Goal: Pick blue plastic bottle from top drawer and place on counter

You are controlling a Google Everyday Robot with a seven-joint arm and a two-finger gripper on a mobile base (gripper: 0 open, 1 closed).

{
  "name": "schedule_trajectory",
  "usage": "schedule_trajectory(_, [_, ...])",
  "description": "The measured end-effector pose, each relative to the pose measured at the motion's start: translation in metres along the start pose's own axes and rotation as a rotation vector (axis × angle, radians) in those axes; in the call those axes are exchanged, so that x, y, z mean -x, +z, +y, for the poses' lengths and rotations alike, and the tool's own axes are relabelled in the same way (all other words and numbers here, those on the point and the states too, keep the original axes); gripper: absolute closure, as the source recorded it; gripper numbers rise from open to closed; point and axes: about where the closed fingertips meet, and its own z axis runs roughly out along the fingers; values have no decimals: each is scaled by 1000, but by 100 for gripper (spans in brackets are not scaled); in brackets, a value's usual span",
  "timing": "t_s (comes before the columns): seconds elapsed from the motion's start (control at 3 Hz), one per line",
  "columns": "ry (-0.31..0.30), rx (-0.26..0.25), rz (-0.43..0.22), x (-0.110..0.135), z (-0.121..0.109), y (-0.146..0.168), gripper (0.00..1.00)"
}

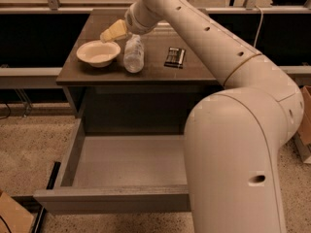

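surface (pixel 77 74), left side: white bowl (pixel 98 52), upright; end effector (pixel 113 31) hovers over the bowl's far-right rim, pointing left and down, on the single arm (pixel 233 154) reaching in from the right; can't tell from this angle whether it is wide or narrow, nothing visibly held in it; blue plastic bottle (pixel 133 54) lies on its side on the surface just right of the bowl; key relation: bottle sits right of the end effector tip and nearer the camera, long axis roughly front-to-back, so about crosswise to the way the tip points; bottle's far end is tucked under the wrist, contact there not resolvable; looks: clear body, pale label with faint marks, far end seems narrower, probably the cap end, not sure; round body, so I judge it could roll sideways toward bowl or packet if nudged; black flat packet (pixel 175 57) further right, well apart from the bottle; below, top drawer (pixel 112 200) stands open, no bottle on the visible grey floor, right part hidden by the arm; judgement: bottle is on the surface, placement looks done; next move calls for a retreat up and away without clipping bottle or bowl
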Motion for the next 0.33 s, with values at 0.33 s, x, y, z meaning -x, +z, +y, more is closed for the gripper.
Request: schedule_trajectory(0.33, [0,0,0,0,0,0,0])
